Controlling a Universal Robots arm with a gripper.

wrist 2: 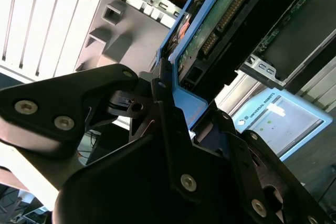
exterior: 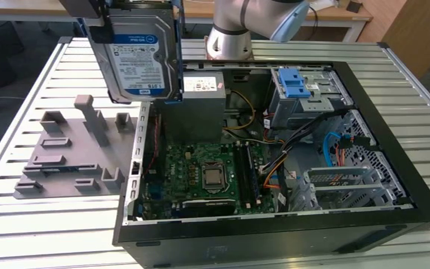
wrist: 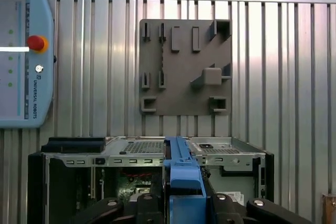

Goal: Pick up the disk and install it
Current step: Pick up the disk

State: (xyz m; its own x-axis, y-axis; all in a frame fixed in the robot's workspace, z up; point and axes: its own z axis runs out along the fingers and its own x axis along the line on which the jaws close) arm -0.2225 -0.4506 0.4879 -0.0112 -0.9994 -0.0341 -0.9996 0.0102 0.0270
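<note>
High above the counter [exterior: 20, 224], over the line where the grey fixture plate [exterior: 65, 162] meets the open computer case [exterior: 275, 238], I am holding the disk [exterior: 136, 53] upright with its label facing the exterior view. My fingers [wrist 2: 167, 109] are pinching it narrowly at its upper end, pressing on the disk's flat faces and not on the blue plastic rails. Nothing is supporting it from below.

That grip is what I am worrying about most. Most of the disk's weight is hanging below my hold. I am judging that a sharp move or a quick stop could make it swing or creep downward. If it slips free it would be falling either onto the fixture's pegs or onto the motherboard [exterior: 200, 168], and either could damage it.

The case wall is sitting close under the disk's lower edge in the exterior view. A crossing made too low could catch that corner on the rim and twist the disk in my hold.

The silver cage with the blue latch [exterior: 299, 84] is lying well apart, toward the exterior view's right, and loose cables [exterior: 335, 151] are trailing just beside it. Those could snag a rail. A disk arriving slightly tilted could also jam in the cage instead of sliding in, and pushing then would be loading the thin plastic rails.
</note>
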